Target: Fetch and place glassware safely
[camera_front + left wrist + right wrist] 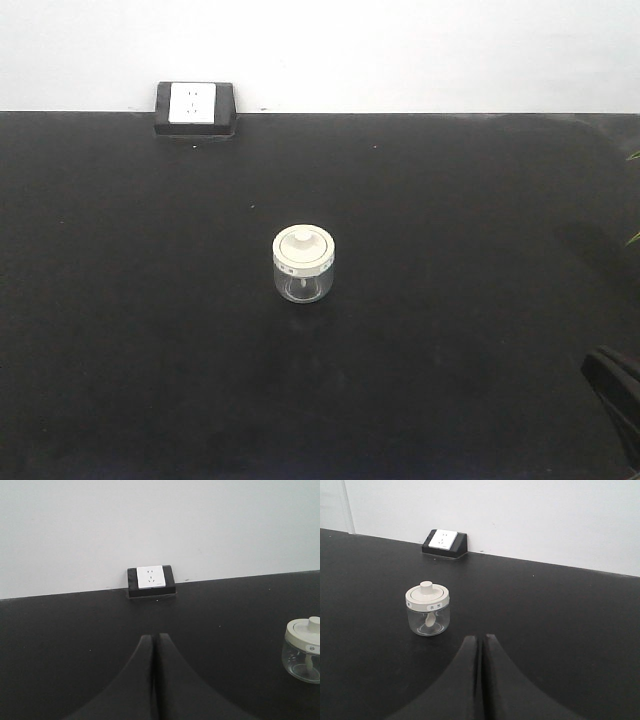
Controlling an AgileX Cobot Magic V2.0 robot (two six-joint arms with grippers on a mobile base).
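Observation:
The glassware (303,265) is a small squat clear jar with a cream-white knobbed lid, standing upright in the middle of the black table (150,330). The left wrist view catches it at the right edge as the glassware (303,651), well to the right of my left gripper (154,636), whose fingers are pressed together and empty. In the right wrist view the glassware (427,609) stands ahead and to the left of my right gripper (480,637), also shut on nothing. A dark part of the right arm (615,385) shows at the front view's lower right corner.
A white power socket in a black housing (194,106) sits at the table's back edge against the white wall, seen too as the socket (151,579) and the socket (445,542). A few green leaf tips (633,238) poke in at the right edge.

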